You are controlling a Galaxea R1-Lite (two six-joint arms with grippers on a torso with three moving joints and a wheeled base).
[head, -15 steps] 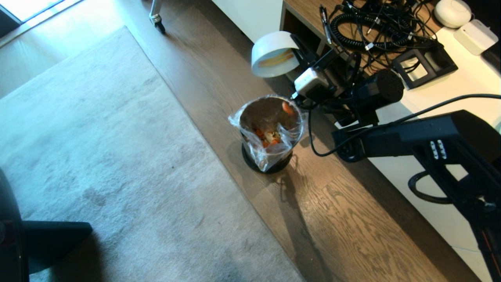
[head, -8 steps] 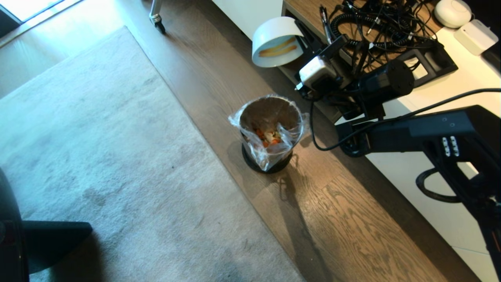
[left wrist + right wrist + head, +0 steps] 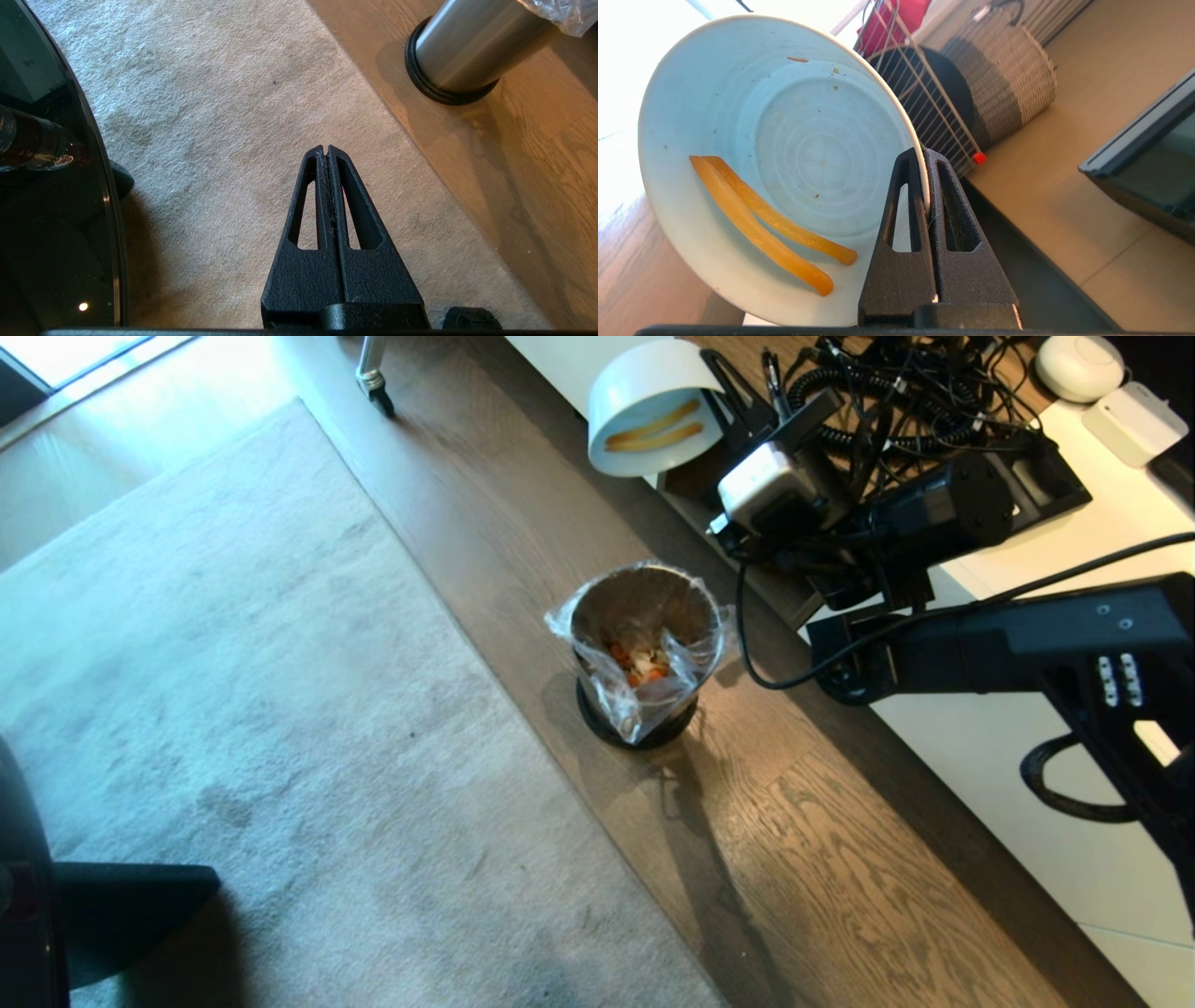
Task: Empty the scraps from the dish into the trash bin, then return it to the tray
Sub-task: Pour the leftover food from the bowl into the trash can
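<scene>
Up past the trash bin (image 3: 644, 649), the right claw (image 3: 924, 161), clamped on the dish (image 3: 653, 415), has risen farther.

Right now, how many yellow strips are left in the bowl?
2. Both yellow strips cling side by side to the inner wall of the tilted bowl, which the right gripper pinches by its rim. The whole inside shows in the right wrist view; none hidden.
</scene>
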